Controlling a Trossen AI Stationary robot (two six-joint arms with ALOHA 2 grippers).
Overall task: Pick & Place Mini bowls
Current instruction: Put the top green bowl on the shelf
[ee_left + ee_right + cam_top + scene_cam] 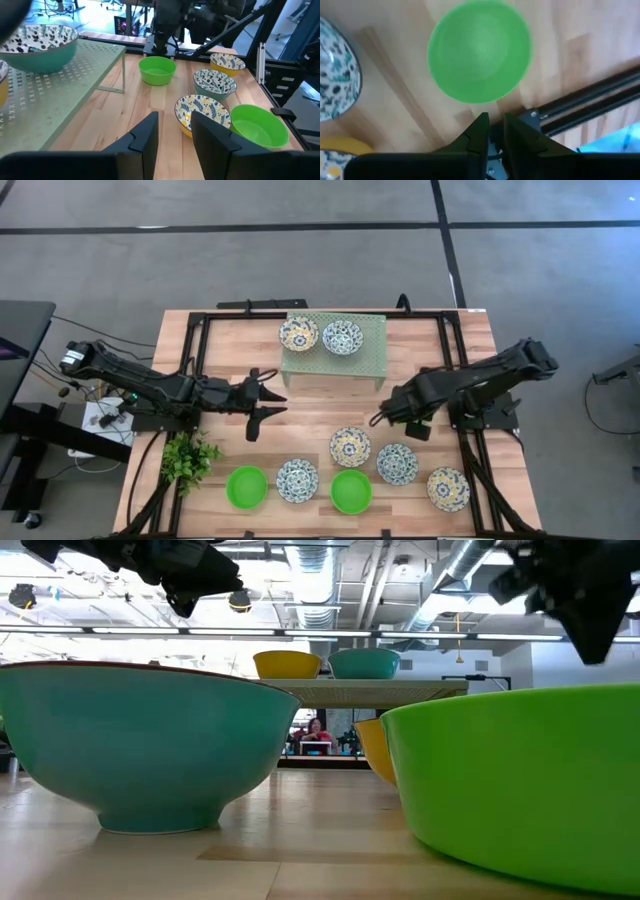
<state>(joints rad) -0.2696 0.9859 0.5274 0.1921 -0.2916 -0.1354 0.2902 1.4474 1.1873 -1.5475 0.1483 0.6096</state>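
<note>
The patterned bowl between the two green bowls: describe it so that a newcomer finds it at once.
Start at the wooden table and go to the row of bowls along the edge far from the pale green rack. There a patterned bowl sits between two plain green bowls. No other patterned bowl has green on both sides.
</note>
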